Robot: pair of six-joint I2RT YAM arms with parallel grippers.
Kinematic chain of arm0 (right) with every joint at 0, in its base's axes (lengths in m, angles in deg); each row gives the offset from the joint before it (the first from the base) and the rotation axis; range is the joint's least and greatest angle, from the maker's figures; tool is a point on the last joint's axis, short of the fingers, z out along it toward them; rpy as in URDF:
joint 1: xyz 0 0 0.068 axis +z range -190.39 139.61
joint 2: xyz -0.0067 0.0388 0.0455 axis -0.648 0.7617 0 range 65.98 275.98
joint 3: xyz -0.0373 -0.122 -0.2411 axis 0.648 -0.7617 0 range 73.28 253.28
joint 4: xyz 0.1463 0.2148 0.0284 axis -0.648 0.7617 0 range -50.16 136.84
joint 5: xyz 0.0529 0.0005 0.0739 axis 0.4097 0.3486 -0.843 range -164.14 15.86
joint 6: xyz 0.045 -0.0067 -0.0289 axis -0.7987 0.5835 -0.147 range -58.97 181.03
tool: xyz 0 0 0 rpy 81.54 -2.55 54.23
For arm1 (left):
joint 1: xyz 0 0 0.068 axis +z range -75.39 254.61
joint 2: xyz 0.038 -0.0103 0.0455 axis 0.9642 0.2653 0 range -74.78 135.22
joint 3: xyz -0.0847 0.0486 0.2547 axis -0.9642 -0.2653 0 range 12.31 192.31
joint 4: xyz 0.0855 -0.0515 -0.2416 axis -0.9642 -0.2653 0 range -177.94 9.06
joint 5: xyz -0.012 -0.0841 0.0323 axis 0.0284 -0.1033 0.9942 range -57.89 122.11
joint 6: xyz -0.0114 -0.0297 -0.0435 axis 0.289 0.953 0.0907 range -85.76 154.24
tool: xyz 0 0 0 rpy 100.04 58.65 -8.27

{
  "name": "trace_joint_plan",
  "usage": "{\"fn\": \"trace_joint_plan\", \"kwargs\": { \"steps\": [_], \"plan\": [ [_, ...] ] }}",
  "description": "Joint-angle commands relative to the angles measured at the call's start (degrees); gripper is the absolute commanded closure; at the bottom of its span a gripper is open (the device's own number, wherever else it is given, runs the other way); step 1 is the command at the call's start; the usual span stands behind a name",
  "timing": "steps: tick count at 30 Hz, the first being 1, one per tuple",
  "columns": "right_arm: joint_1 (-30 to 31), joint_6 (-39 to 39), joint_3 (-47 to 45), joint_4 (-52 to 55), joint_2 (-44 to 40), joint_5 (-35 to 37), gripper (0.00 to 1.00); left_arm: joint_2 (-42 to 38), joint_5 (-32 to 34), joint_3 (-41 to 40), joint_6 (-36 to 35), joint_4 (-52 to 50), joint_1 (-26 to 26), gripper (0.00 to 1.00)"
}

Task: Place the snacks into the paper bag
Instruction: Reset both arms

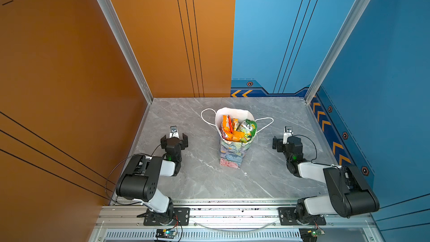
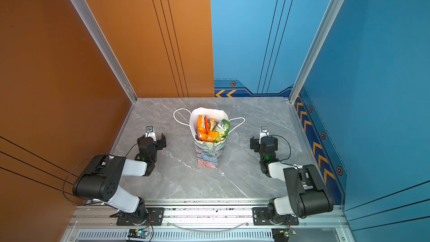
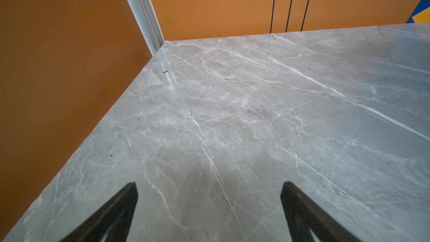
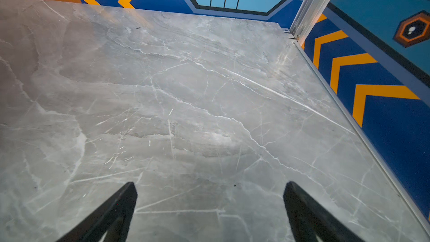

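The grey marble-look tabletop (image 1: 197,182) carries one tall, narrow floral-print paper bag (image 1: 230,157). It stands upright at centre frame in both top views, well apart from both arms. It is filled to the mouth, so tipping looks the likeliest trouble. A brush from an arm could topple it and spill everything, as could a snag on the white cord handles (image 1: 201,115) splayed left and right. The left hand (image 3: 209,184) and right hand (image 4: 210,183) hang wide and empty over bare surface. Inside, a shiny green chip packet (image 1: 248,127) sits right of the mouth. Small orange packets (image 1: 226,124) sit left and front, reaching the rim, where one might slide out. Deeper contents are hidden.
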Motion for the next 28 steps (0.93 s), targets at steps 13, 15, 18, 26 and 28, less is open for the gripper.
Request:
{"fn": "trace_joint_plan", "kwargs": {
  "steps": [13,15,18,26,28],
  "plan": [
    [-2.95,-4.16,0.98,-7.93,4.74,3.80,0.00,0.17,-1.83,-0.12,-0.52,1.16,0.40,0.03],
    [-3.01,-4.16,0.98,-8.11,4.80,3.73,0.00,0.22,-1.80,-0.08,-0.55,1.19,0.40,0.02],
    [-2.95,-4.16,1.00,-7.92,4.69,3.73,0.00,0.18,-1.85,-0.08,-0.56,1.15,0.40,0.02],
    [-3.03,-4.16,1.10,-7.75,4.71,3.65,0.00,0.24,-1.79,-0.07,-0.56,1.16,0.41,0.02],
    [-3.03,-4.20,1.02,-7.79,4.71,3.68,0.00,0.24,-1.81,-0.03,-0.56,1.20,0.42,0.02]
  ]
}}
